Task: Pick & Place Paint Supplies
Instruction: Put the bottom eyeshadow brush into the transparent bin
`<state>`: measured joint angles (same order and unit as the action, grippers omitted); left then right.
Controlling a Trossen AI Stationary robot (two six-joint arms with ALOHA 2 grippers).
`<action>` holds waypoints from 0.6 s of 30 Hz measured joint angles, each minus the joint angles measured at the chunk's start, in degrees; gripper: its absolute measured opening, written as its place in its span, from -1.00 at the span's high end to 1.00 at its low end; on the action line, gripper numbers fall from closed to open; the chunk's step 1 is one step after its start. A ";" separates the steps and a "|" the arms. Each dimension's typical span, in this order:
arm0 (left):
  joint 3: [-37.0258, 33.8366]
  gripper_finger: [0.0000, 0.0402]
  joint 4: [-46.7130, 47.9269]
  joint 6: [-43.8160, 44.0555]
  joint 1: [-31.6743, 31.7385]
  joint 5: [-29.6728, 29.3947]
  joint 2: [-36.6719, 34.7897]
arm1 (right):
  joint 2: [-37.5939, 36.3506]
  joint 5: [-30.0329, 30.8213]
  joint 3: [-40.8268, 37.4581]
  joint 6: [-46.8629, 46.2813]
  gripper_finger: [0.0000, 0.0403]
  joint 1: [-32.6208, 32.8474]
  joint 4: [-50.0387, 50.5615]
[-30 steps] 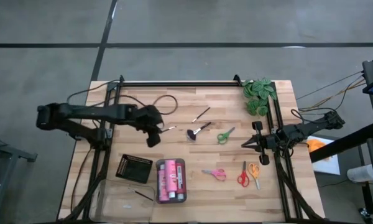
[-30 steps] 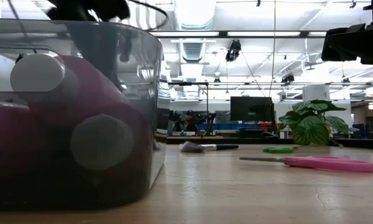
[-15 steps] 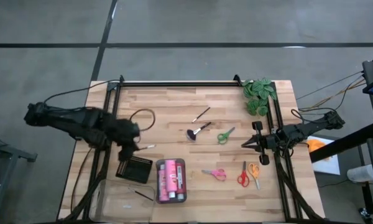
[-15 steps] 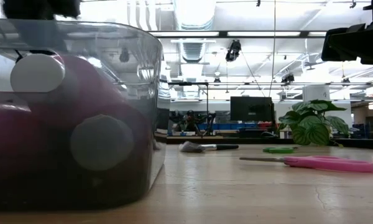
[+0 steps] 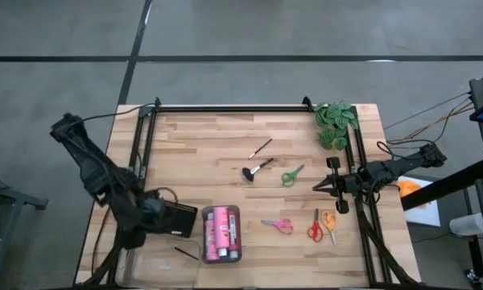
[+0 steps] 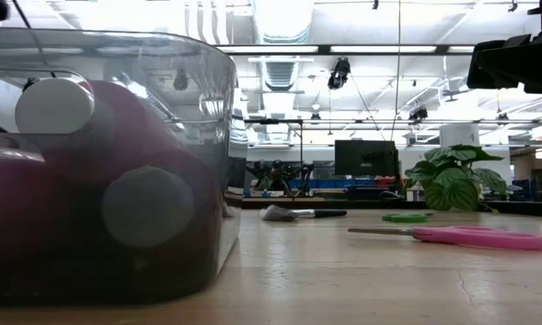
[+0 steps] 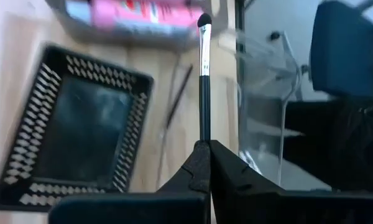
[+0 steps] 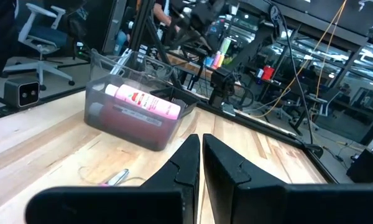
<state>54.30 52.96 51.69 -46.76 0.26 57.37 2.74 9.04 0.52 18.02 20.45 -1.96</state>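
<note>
Now: left jaws (image 7: 204, 144) clenched on a thin dark brush (image 7: 204, 74), just beside the black tray (image 5: 177, 218).
Brush sticks out over the worktop (image 5: 217, 145) w/ tip toward the paint bottles (image 5: 220, 234), which lie in the clear bin right of the black tray. Right jaws (image 5: 320, 186) pressed together, holding nothing, well right of the tray, near the scissors (image 5: 291, 175).

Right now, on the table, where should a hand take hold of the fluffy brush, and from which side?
Grip the fluffy brush on its thin dark handle, from straight above. It lies flat; the handle is the narrow part, with bare wood either side.
</note>
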 joint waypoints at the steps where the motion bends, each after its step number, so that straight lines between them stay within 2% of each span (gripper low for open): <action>1: -0.11 1.00 -0.04 1.47 -1.43 -0.14 0.77 | 0.00 0.00 0.02 0.00 0.92 0.00 0.00; 5: -0.15 1.00 -1.18 7.68 -6.15 -0.28 4.58 | 0.01 0.00 0.01 0.00 0.92 -0.02 -0.01; 9: -0.16 1.00 -4.85 8.38 -9.47 -1.79 9.35 | 0.02 0.00 0.00 0.00 0.92 -0.02 -0.02; 18: -0.24 1.00 -9.62 7.49 -10.41 -2.24 16.53 | 0.02 0.00 0.02 0.00 0.92 -0.02 -0.02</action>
<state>54.06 43.35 59.18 -57.17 -1.98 73.89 2.76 9.04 0.53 18.02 20.43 -1.98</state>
